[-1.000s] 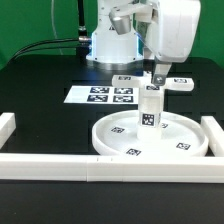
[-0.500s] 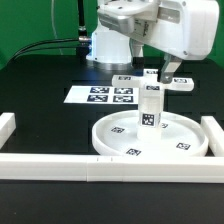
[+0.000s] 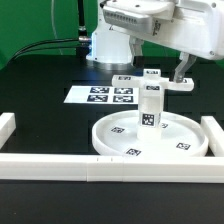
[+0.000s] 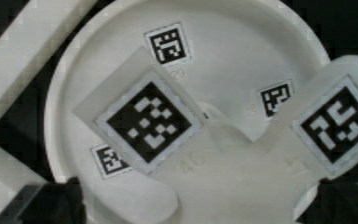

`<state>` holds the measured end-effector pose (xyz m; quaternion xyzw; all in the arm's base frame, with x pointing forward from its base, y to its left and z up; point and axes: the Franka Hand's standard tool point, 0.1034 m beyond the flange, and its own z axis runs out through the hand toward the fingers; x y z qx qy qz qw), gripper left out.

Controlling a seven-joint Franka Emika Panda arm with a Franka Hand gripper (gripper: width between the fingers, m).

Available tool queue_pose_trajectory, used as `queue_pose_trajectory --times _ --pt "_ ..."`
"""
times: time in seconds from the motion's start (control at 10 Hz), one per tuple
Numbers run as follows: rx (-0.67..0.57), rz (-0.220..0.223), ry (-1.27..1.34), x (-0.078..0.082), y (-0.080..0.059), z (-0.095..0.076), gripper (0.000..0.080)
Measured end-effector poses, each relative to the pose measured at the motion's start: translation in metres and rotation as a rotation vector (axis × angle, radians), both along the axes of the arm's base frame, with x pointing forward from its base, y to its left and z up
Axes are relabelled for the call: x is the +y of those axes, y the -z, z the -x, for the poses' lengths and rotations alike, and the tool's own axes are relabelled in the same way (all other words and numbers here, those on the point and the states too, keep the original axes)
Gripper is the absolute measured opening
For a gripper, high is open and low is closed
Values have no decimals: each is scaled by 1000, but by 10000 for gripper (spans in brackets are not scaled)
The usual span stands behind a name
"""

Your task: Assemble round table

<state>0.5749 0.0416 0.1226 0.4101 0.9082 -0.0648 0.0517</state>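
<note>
Counter [image 3: 40, 90]: you see a black surface carrying every part; white border bars [image 3: 100, 166] run along its near edge and both sides.

Round disc [image 3: 120, 143]: it lies flat, rim up, at about 5 o'clock from the middle of the counter, just inside the near bar. In the wrist view the disc [image 4: 247, 40] fills most of the picture, so you are looking nearly straight down on it.

Marker board [image 3: 100, 96]: it lies flat at 10 o'clock from the disc, apart from it.

Cross-shaped base [image 3: 150, 80]: it rests on top of the leg, above the disc's middle. The arm hides part of it.

Leg [image 3: 150, 108]: the short cylinder stands upright at the disc's middle, tags showing on its side. Whether it is screwed tight you cannot tell.

Hand [image 3: 181, 73]: it hangs right over the base, and grasps nothing. Its fingers are spread; only dark tips show at the edge of the wrist view.

Progress: by the look of it you are near the end. The leg is on the disc; the base already sits on the leg's top.
</note>
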Motion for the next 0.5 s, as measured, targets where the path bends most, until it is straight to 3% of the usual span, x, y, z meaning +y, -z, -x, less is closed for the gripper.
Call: queue_pose_trajectory --times 0.5 --pt "21 4 47 -1 13 12 648"
